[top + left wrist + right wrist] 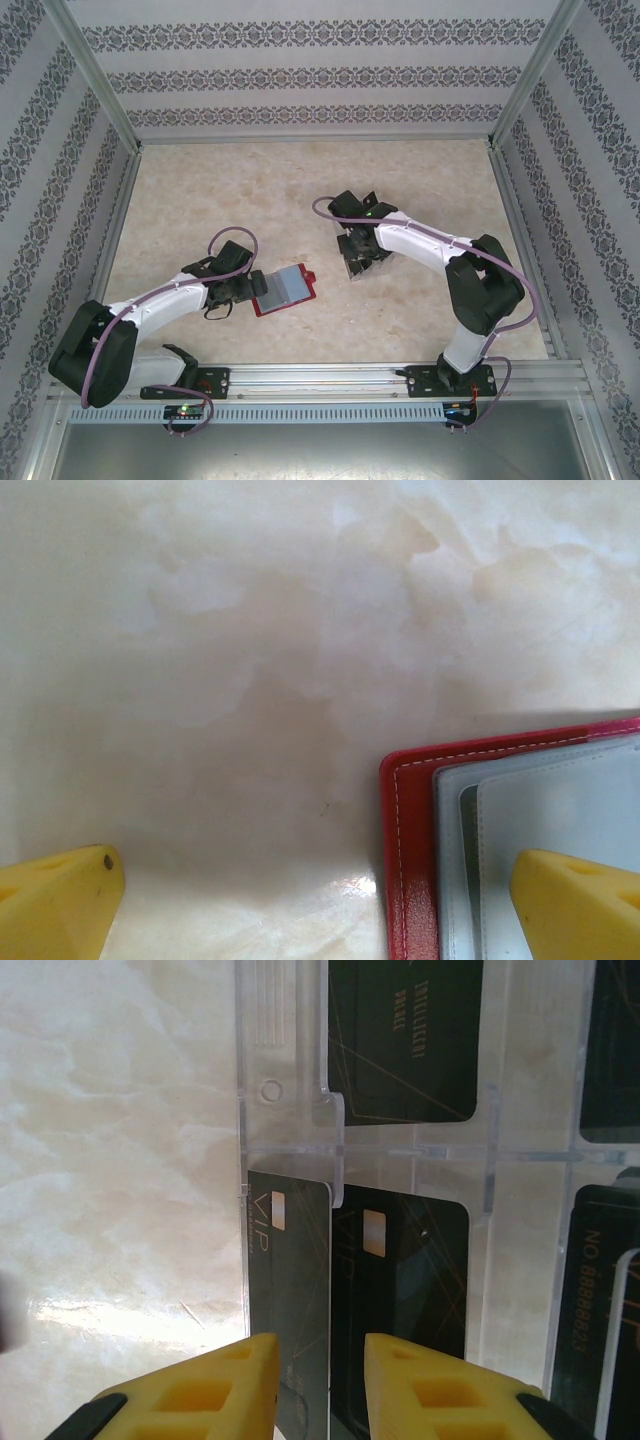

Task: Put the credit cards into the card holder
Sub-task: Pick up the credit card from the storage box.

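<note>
Red and leather-like, the card holder [285,288] lies opened flat on the desk [250,630], its grey-blue clear pockets facing up. The left gripper [318,870] sits right at the holder's near corner. Its jaws are spread as wide as they go and hold nothing; one yellow finger is over bare desk and the other over the pocket sheet.

To the right, well apart from the holder, a clear plastic tray [285,1070] keeps the credit cards [410,1290] in its slots. The right gripper [320,1350] hangs directly above the tray, so the right arm is plainly the nearer one for a pick. Its jaws are drawn in to a narrow gap. That gap straddles the seam where a tilted VIP card [290,1280] overlaps its neighbour. Both cards' long axes run straight away from the fingers, in line with the gap. The tilted card's edge is not actually pinched. Any lifted card would likely have to travel leftward to reach the pockets.
</note>
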Controlling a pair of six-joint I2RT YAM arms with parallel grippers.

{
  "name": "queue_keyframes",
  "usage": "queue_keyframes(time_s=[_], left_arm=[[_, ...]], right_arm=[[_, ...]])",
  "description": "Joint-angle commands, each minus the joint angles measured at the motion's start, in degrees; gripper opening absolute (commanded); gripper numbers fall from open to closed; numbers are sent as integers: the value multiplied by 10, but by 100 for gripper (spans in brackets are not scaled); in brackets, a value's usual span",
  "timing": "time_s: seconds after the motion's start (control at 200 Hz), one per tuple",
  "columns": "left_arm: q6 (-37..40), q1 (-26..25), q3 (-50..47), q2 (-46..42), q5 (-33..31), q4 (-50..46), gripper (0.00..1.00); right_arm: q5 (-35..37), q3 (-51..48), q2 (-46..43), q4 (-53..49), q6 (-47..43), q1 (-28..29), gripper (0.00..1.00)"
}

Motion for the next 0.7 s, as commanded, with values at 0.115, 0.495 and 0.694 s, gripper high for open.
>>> queue_keyframes(time_s=[0.115,0.495,0.694], left_arm=[[-5,-7,-7,4,2,19,100],[-6,-6,-9,2,2,20,100],[-5,-6,-9,1,2,21,100]], right_arm=[[54,13,-21,-23,-2,24,30],[77,31,6,-35,-9,34,30],[71,32,24,-32,-8,31,28]])
